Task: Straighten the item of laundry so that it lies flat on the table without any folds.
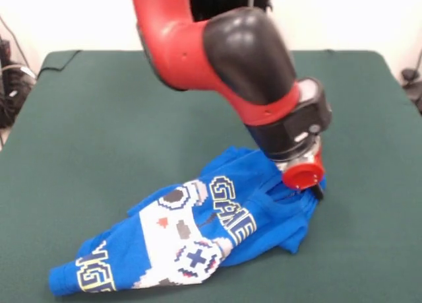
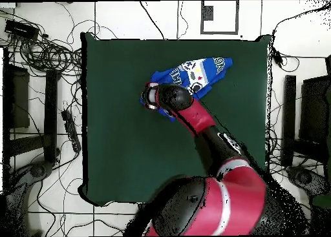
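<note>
Pincer [image 1: 315, 192] low at the right end of the garment, hidden under the arm's black wrist and a round red end cap; only a dark tip shows at the cloth, pressed into or right against the blue fabric; whether it is wide, narrow or clamped on cloth cannot be told from either view. Red and black jointed robot arm [image 1: 224, 59] comes down from the top, elbow bulky, wrist tilted toward the shirt's right side. Bright blue short-sleeved T-shirt [image 1: 198, 237] with a white-grey game-controller print and yellow-outlined pixel lettering lies crumpled, not flat: bunched into a long, slanted heap running from lower left up to the right, print side up, letters bent over folds, right end piled in thick creases beneath the wrist, left end narrowed to a rolled tip near the front edge. Overhead view: same shirt [image 2: 194, 73] sits in the upper middle part of the cloth-covered surface, stretched diagonally, the arm's end [image 2: 152, 95] over its left end. Large rectangular tabletop [image 1: 99, 131] in dark green felt-like cloth spreads bare all round the shirt, far wider than it. Off the table, in the overhead view, tangles of black cables [image 2: 48, 53] on a pale tiled floor
</note>
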